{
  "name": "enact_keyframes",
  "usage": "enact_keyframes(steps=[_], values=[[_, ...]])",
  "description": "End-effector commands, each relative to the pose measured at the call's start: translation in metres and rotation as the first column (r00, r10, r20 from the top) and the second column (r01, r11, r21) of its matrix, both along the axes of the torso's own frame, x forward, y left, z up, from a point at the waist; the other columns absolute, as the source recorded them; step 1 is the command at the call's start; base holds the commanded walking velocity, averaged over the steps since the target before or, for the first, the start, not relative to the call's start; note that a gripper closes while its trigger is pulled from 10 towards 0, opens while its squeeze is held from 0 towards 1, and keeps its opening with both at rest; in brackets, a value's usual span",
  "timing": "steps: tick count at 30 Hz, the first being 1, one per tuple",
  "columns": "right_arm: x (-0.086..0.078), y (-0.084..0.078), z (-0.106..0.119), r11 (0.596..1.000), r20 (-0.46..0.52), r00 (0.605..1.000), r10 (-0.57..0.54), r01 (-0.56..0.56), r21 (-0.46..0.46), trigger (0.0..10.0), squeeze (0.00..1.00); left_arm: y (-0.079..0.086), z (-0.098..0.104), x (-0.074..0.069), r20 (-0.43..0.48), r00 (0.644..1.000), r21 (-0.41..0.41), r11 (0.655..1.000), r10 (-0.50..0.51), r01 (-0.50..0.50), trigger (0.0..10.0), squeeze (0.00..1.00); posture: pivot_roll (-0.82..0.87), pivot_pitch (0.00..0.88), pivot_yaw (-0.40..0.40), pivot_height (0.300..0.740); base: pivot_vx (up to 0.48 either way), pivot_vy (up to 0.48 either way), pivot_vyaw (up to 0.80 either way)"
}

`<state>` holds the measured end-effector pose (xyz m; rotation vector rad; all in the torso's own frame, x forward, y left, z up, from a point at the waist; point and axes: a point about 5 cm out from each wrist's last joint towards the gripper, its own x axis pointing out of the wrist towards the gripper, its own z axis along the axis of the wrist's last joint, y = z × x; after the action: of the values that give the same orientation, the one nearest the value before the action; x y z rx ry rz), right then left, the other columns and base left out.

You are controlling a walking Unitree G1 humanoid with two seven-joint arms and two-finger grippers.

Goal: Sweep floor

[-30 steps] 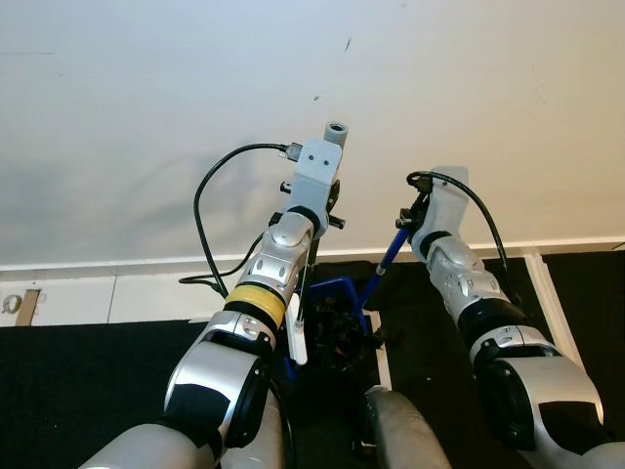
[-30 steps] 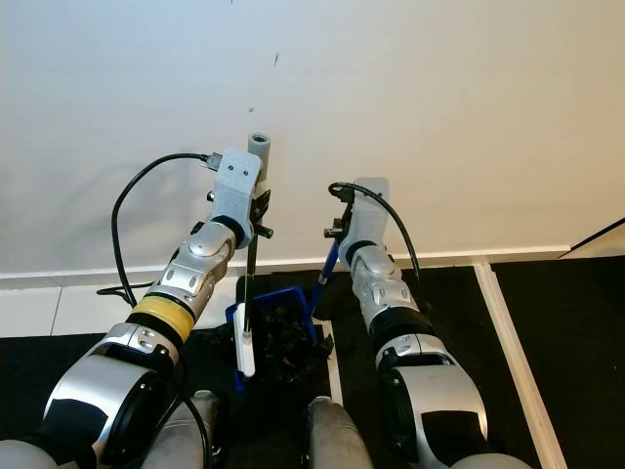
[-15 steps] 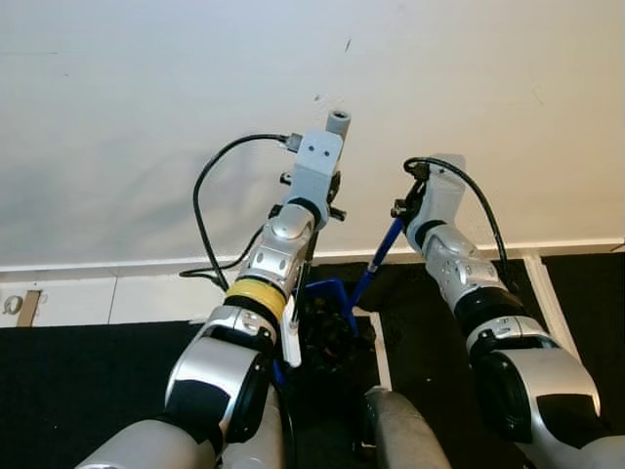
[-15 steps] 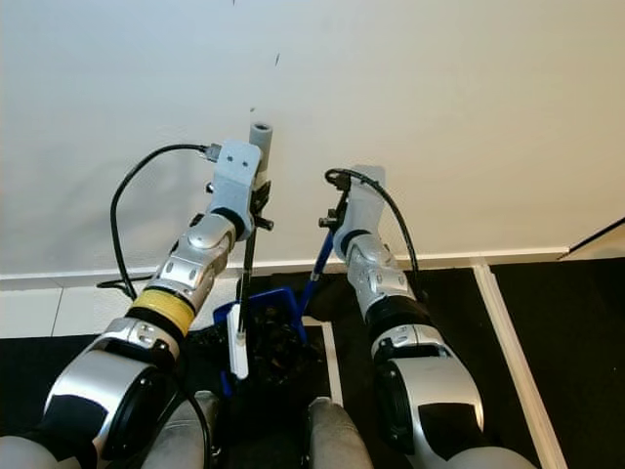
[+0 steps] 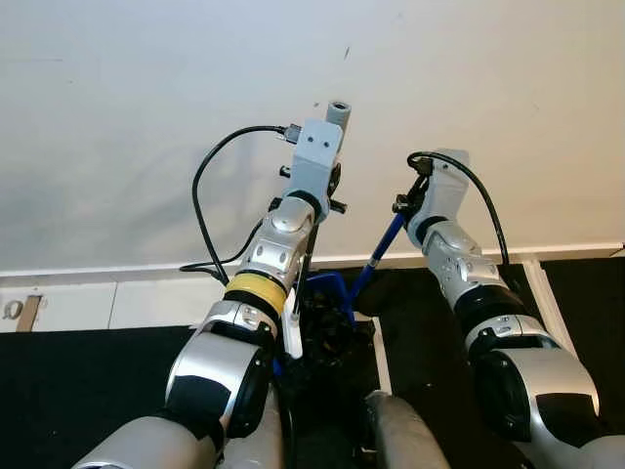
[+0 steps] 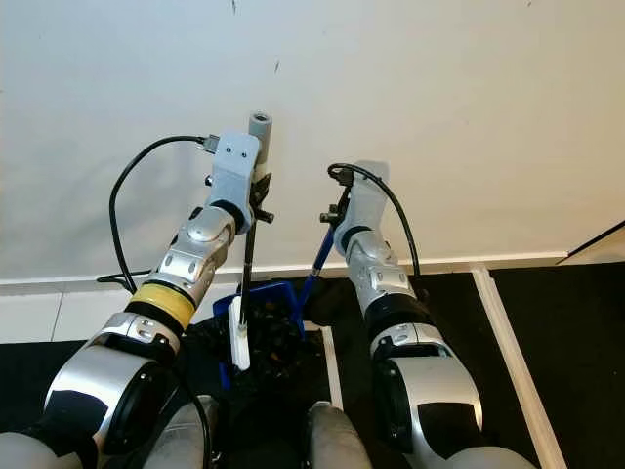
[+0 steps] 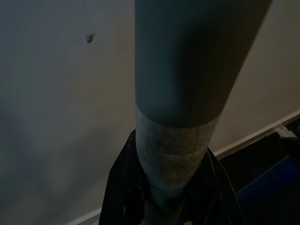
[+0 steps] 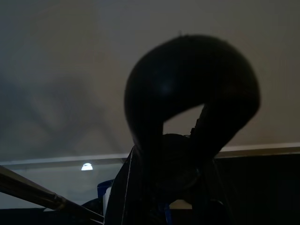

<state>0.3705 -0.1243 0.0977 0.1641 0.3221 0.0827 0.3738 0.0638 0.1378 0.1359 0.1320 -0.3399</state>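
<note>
My left gripper (image 5: pixel 320 193) is raised in front of the wall and shut on the broom handle (image 6: pixel 251 249), a black shaft with a grey top (image 5: pixel 338 109). In the left wrist view the black fingers (image 7: pixel 123 187) clamp the taped part of the grey pole (image 7: pixel 174 150). My right gripper (image 5: pixel 404 205) is shut on the blue dustpan handle (image 5: pixel 380 250), whose black loop end (image 8: pixel 187 89) looms in the right wrist view. The blue dustpan (image 6: pixel 276 290) stands on the dark floor between my arms, with dark debris (image 5: pixel 327 327) inside.
A white wall (image 5: pixel 146 117) with a white baseboard (image 5: pixel 117 298) is straight ahead. The floor is black with white lines (image 6: pixel 503 332). My grey legs (image 5: pixel 405 435) are at the bottom, just behind the dustpan. A small brown strip (image 5: pixel 27 313) sits at the far left.
Both grippers have risen slightly toward the wall with their handles. The dustpan has shifted a little to the left on the floor.
</note>
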Motion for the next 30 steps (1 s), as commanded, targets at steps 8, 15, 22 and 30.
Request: enact_keyframes(steps=[8,15,22,30], values=[[-0.0038,-0.0003,-0.0007,0.999,0.013,1.0,0.001,-0.001,0.035,10.0,0.0,-0.0035,0.0024,-0.004,0.003,0.999,-0.019,0.999,-0.048,0.048,10.0,0.0,0.09,0.025,-0.071,0.74,0.0,-0.42,0.0],[-0.0054,0.0001,-0.0018,0.999,0.01,1.0,0.003,-0.003,0.035,10.0,0.0,-0.004,0.002,-0.0049,-0.001,0.999,-0.022,0.998,-0.052,0.052,10.0,0.0,0.09,0.031,-0.07,0.74,0.0,-0.48,0.0],[-0.0059,0.0009,0.0006,0.999,0.013,1.0,0.006,-0.006,0.034,10.0,0.0,-0.0061,0.0021,-0.0066,-0.008,0.998,-0.025,0.998,-0.064,0.064,10.0,0.0,0.08,0.036,-0.073,0.74,0.0,-0.48,0.0],[-0.0068,0.0012,0.001,1.0,0.011,1.0,0.007,-0.007,0.029,10.0,0.0,-0.0069,0.0011,-0.0077,-0.015,0.998,-0.025,0.997,-0.068,0.068,10.0,0.0,0.08,0.039,-0.074,0.74,0.0,-0.48,0.0]])
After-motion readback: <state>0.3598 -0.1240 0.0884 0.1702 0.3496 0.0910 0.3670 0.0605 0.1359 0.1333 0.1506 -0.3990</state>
